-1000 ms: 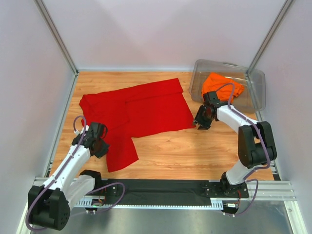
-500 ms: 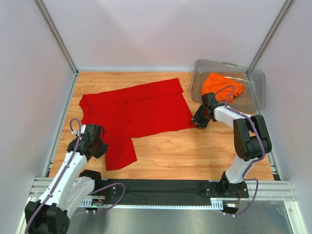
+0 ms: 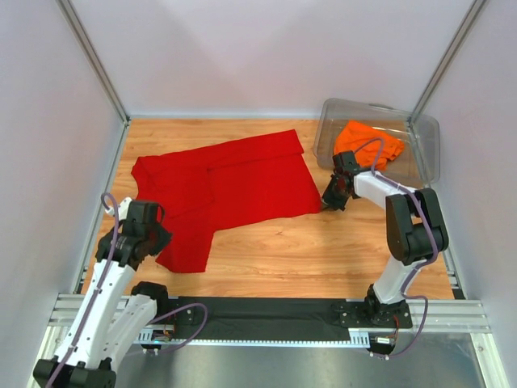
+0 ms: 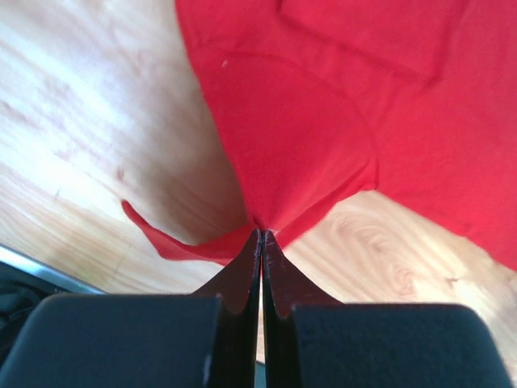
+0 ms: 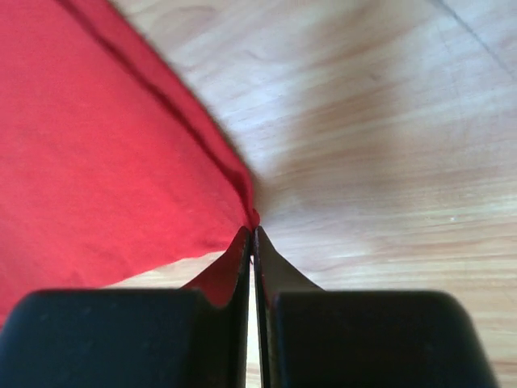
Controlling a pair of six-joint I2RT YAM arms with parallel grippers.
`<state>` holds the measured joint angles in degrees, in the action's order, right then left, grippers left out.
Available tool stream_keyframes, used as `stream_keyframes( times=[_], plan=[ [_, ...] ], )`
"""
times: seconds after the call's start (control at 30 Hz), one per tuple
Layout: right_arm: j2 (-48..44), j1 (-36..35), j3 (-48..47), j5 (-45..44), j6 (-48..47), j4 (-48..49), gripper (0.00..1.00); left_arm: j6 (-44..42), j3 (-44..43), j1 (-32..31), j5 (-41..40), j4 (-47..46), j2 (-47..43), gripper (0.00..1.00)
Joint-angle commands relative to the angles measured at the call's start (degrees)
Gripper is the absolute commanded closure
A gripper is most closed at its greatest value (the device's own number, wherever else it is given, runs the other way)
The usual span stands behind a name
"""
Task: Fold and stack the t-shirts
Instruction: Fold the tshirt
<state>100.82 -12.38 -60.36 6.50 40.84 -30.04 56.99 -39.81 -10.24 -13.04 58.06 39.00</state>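
Top external view: red t-shirt (image 3: 242, 182) spread on wooden table (image 3: 323, 250), left of centre, lower left flap bunched. Orange t-shirt (image 3: 367, 141) crumpled inside clear bin (image 3: 426, 153) at far right corner; nothing else in bin. Grip detail unreadable from above.

Left wrist view: left gripper (image 4: 261, 236) fingers pressed together, pinching red cloth edge, fabric tented up off wood.

Right wrist view: right gripper (image 5: 252, 234) likewise clamped tight on red shirt's near right corner, bare wood beside it.
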Motion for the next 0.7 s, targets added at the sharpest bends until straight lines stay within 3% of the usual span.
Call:
stream_keyframes(
  times=[0.0,0.13,0.27,0.43,0.67],
  plan=[
    [-1.16,-1.32,-8.62,-2.11,-6.64,-4.32,1.00,-4.43,-5.70,0.31,-3.03,-2.07,4.84,1.00],
    [2.79,-3.17,-17.23,-2.63,-10.42,-4.85,1.00,-9.96,-14.58,1.97,-5.24,-7.07,13.97,1.00],
    [8.51,-3.79,-26.72,-3.86,-11.57,-6.95,1.00,-15.49,-21.08,6.98,-2.53,-13.23,24.95,1.00],
    [16.77,-3.79,-41.64,-4.74,-11.66,-10.55,1.00,-18.32,-29.69,14.53,2.66,-18.76,35.60,1.00],
    [27.23,-3.79,-55.19,-6.41,-13.33,-14.51,1.00,-19.55,-36.65,19.03,6.79,-21.76,47.46,1.00]
  ],
)
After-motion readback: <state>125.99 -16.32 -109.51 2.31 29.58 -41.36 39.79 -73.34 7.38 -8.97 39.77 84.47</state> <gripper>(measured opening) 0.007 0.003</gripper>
